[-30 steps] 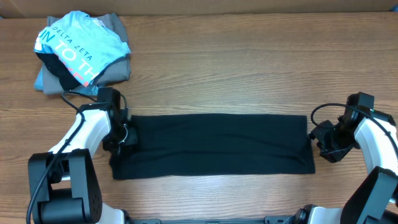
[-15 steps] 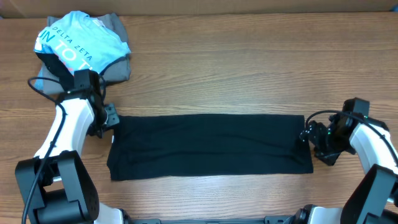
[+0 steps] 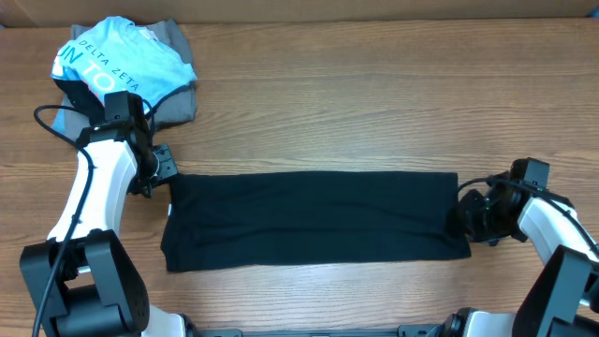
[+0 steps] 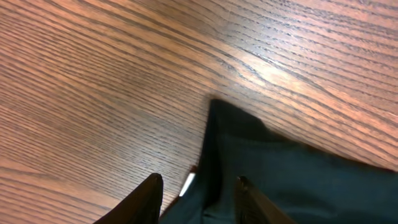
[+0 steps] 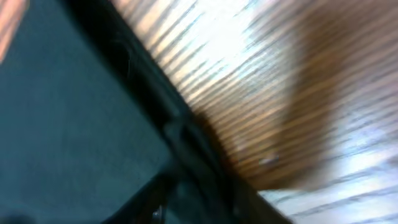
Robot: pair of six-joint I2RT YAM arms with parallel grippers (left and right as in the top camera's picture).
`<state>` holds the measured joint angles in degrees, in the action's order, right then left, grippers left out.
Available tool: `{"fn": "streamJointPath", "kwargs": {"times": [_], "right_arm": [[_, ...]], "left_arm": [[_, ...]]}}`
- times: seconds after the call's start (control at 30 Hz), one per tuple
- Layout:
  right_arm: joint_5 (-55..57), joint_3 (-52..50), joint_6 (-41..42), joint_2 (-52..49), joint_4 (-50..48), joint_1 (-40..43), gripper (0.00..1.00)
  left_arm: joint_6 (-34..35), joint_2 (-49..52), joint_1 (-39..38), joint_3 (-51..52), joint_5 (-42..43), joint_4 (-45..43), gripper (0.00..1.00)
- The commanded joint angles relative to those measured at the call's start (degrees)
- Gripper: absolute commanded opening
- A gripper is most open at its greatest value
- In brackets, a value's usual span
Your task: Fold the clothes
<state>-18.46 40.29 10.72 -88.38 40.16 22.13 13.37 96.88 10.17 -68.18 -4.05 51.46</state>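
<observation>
Two ends of the clothes (image 3: 314, 220): left pincer (image 4: 196, 188) spread, right pincer (image 3: 465, 213) unreadably blurred.

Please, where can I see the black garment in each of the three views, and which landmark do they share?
Overhead: the black garment lies as a long band across the lower middle.
Left wrist: the black garment shows one corner, at the lower right.
Right wrist: the black garment, blurred, fills the left side.
Shared landmark: the wooden table.
</observation>
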Motion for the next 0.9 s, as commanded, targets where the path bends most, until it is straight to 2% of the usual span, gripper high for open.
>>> {"fn": "streamJointPath", "kwargs": {"times": [0.0,0.03,0.3,0.43,0.6,0.73,0.87], "right_arm": [[-5.07,-2.84,-2.23,-2.19,0.66,-0.35,0.08],[-5.03,-2.84,-2.23,-2.19,0.85,-0.35,0.04],[-5.42,0.07,-2.12,0.28,1.77,-0.22,0.04],[-3.23,5.05,1.40,4.00,5.88,1.40,0.04],[0.96,12.57,1.70,9.01,10.84,3.67,0.04],[2.75,17.88,1.20,11.17,14.97,3.32,0.04],[-0.35,21.73,-0.33,12.15,18.56,-0.37,0.04]], "left_arm": [[-0.55,-0.66,0.04,-1.09,1.16,-0.02,0.42],[-0.55,-0.66,0.04,-1.09,1.20,-0.07,0.43],[-0.55,-0.66,0.04,-1.09,1.36,0.13,0.44],[-0.70,-0.66,0.04,-1.09,1.36,0.59,0.44],[-0.72,-0.66,0.04,-1.09,1.38,0.83,0.43],[-0.72,-0.66,0.04,-1.09,2.23,0.76,0.43],[-0.70,-0.66,0.04,-1.09,2.25,0.74,0.43]]}}
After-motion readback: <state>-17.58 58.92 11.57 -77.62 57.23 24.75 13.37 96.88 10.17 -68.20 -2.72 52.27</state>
